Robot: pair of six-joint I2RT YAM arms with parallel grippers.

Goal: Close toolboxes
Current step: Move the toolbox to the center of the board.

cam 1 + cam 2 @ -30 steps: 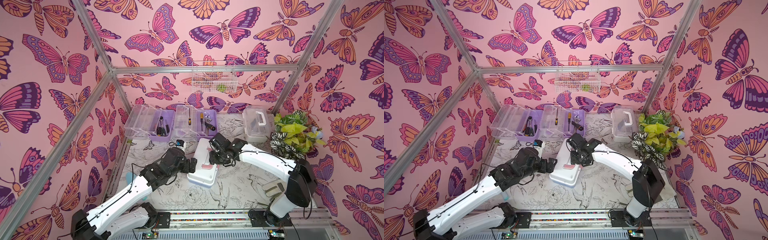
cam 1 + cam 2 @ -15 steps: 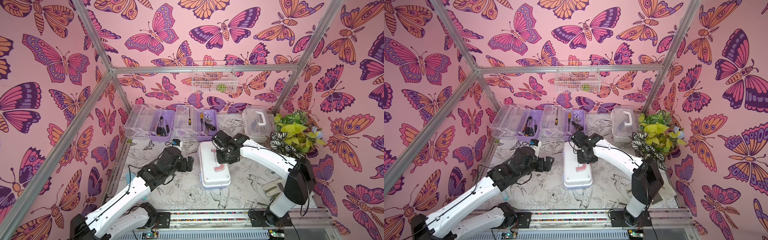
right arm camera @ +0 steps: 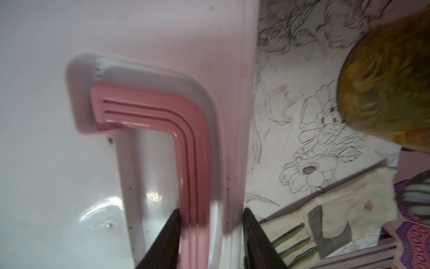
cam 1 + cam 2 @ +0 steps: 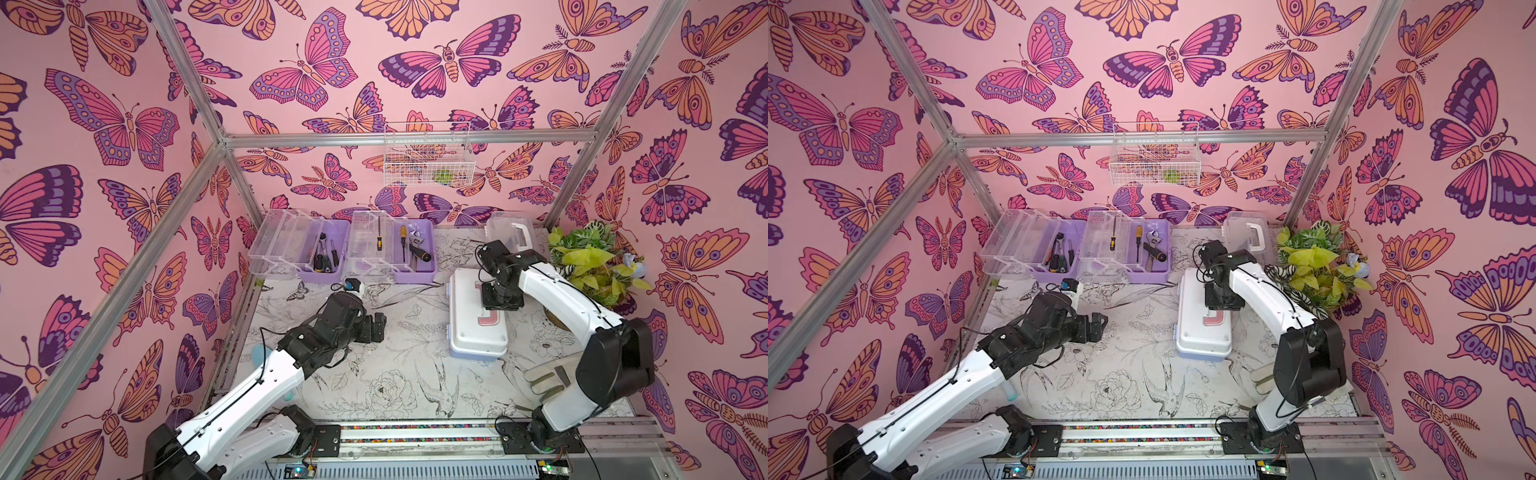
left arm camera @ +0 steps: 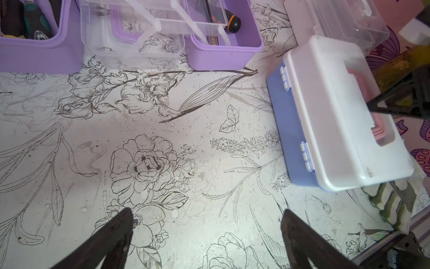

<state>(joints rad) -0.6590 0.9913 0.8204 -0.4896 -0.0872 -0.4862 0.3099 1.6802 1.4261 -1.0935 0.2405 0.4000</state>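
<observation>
Slid toward 3 o'clock, the blue toolbox (image 4: 473,332) looks light, stiff and slick; the right end effector (image 3: 211,219) pinches its pink handle (image 3: 193,130), the sensible hold, and the left end effector (image 5: 207,216) is spread.

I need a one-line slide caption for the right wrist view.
Right end effector straddles the pink handle on the white toolbox lid.
</observation>
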